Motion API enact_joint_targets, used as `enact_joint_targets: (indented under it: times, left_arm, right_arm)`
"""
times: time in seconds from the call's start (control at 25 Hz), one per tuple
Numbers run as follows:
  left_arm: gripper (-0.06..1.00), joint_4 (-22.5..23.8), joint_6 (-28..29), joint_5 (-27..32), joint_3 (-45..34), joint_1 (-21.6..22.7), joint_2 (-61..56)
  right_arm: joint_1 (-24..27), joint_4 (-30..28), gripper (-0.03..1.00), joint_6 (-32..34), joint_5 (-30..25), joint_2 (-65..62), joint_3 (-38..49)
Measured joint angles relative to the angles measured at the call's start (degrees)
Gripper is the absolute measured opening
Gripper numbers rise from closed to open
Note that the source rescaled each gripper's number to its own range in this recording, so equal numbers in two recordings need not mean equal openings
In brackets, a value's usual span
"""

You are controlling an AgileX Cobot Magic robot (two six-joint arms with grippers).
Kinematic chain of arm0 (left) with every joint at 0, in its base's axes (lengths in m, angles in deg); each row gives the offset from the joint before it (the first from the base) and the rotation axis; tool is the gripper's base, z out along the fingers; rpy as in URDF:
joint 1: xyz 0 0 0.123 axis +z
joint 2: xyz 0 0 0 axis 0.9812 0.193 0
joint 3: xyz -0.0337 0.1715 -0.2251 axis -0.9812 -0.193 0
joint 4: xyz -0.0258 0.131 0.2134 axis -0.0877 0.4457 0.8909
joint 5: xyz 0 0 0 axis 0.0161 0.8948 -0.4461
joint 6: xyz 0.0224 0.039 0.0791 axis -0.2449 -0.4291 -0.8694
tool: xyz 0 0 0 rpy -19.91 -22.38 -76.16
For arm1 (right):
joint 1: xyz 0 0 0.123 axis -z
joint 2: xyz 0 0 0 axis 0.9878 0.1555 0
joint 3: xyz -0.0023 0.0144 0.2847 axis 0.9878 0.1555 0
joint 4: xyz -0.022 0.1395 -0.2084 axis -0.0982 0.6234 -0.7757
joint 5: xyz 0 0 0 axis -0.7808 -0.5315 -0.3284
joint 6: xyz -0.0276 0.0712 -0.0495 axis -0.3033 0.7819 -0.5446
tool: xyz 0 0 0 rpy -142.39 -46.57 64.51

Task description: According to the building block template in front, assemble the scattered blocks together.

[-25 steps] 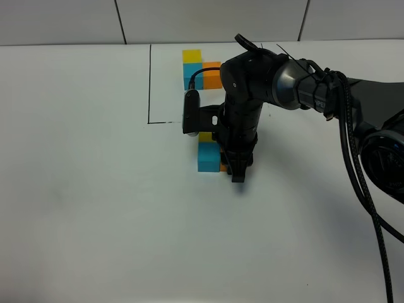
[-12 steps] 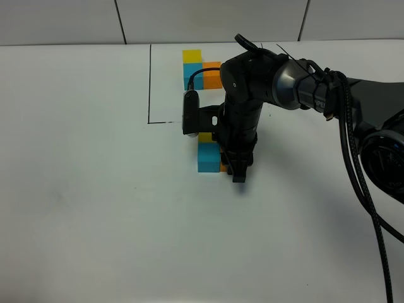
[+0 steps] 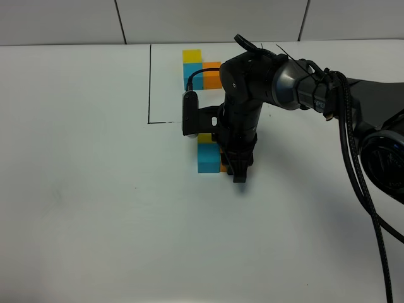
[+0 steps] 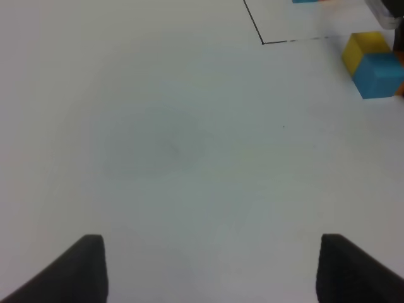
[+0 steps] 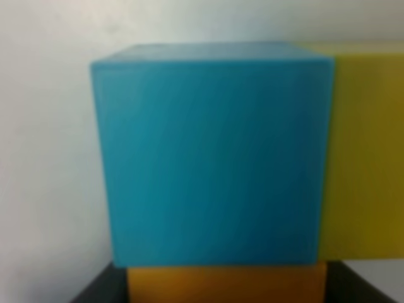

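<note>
The building block template sits at upper centre: yellow cube above blue, orange at blue's right, inside a thin black outline. Below it, mid-frame, the scattered blocks touch: yellow block, blue block, orange block mostly hidden.

The exterior high camera sits above the near edge of the white counter, tilted down and facing toward the wall at 12 o'clock; it takes in the whole surface from some way off. The left wrist camera rides low over the counter's bare part, looking along it, with the blue cube and yellow cube small at its 2 o'clock corner. The right wrist camera is pressed very close: the blue cube fills most of its frame, out of focus. All three views share that blue cube, which the exterior camera shows near centre, beside the right arm.
</note>
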Motion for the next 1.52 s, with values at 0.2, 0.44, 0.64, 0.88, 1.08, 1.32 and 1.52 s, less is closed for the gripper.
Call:
enact_joint_targets:
  times: [0.2,0.44,0.64,0.88,1.08,1.32,1.52]
  left_arm:
    - [0.48,0.0,0.0,0.0,0.0,0.0,0.0]
    - [0.48,0.0,0.0,0.0,0.0,0.0,0.0]
    - [0.48,0.0,0.0,0.0,0.0,0.0,0.0]
    - [0.48,0.0,0.0,0.0,0.0,0.0,0.0]
    - [0.48,0.0,0.0,0.0,0.0,0.0,0.0]
    - [0.48,0.0,0.0,0.0,0.0,0.0,0.0]
    - [0.48,0.0,0.0,0.0,0.0,0.0,0.0]
  right_arm:
    - [0.0,0.33,0.03,-1.38,0.05,0.0,0.0]
    - [0.0,0.53,0.03,-2.66,0.12,0.0,0.0]
    - [0.0,1.05,0.25,-2.77,1.54,0.0,0.0]
    - [0.0,2.36,0.9,-1.98,4.55,-0.78,0.05]
    - [-0.05,0.93,1.0,0.08,0.06,-3.09,0.1]
    - [1.55,0.03,1.0,3.83,-2.54,-7.5,0.22]
    - [7.12,1.11,0.99,16.36,-2.48,-11.32,0.21]
